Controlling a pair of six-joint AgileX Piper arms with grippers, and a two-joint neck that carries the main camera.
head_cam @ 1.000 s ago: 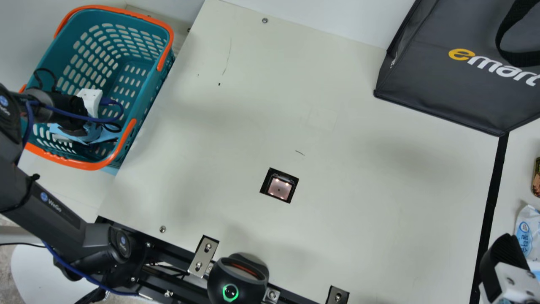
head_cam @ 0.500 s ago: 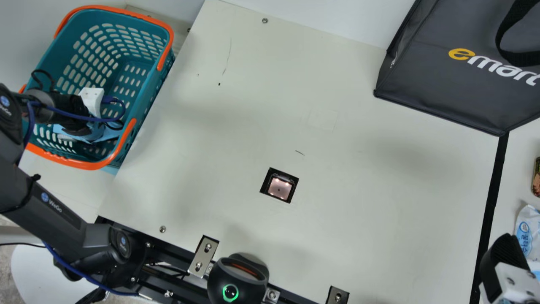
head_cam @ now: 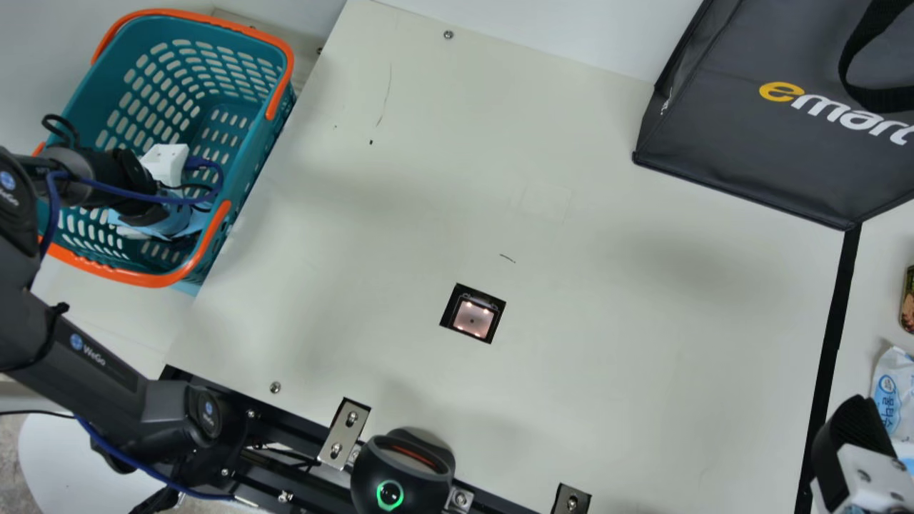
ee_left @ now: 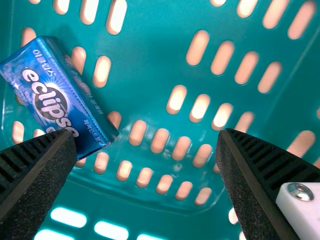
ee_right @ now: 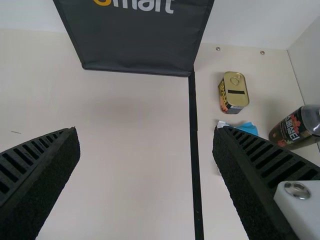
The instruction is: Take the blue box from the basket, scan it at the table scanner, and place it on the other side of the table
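Within the teal basket (head_cam: 178, 93), my left gripper (head_cam: 153, 214) reaches down over its near part. The left wrist view has that gripper (ee_left: 147, 145) open above the basket floor, with the blue box (ee_left: 50, 95) lying on the slots beside one finger, which covers its near end. The table scanner (head_cam: 473, 314) is a lit square window in the table. At the main view's lower right corner is my right gripper (head_cam: 853, 428); the right wrist view has it (ee_right: 146, 140) open over bare tabletop.
A dark bag (head_cam: 750, 128) stands at the back right. Beyond the black strip (ee_right: 195, 150) are a can (ee_right: 233, 92), a dark bottle (ee_right: 297, 127) and a partly covered packet (ee_right: 247, 128). A round black device (head_cam: 401, 471) sits at the table's near edge.
My left gripper has shifted a little to the right inside the basket, its wrist camera and cable moving along. The right arm has kept still.
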